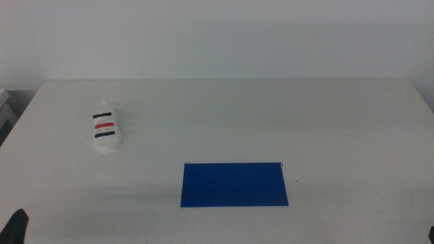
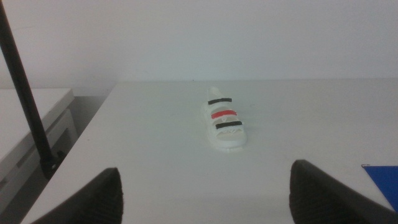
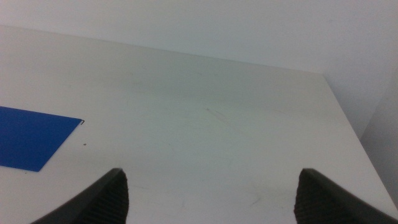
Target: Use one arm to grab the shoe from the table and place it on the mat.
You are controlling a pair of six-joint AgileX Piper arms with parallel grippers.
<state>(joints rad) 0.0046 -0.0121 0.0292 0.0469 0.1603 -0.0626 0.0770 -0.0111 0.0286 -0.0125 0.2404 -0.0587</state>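
The white shoe [image 1: 106, 127] with two black straps and a red strap lies on the white table [image 1: 258, 115] at the left. The dark-blue mat [image 1: 234, 184] lies flat near the table's front middle. My left gripper [image 2: 205, 193] is open and empty, high over the table's front left corner; the shoe [image 2: 225, 124] lies ahead of it, well apart. Only a dark tip of the left gripper [image 1: 17, 225] shows in the middle view. My right gripper [image 3: 211, 196] is open and empty at the front right; the mat's corner [image 3: 31, 138] shows in its view.
A black pole [image 2: 28, 99] stands beside the table's left edge, next to a white side surface [image 2: 31, 124]. A white wall rises behind the table.
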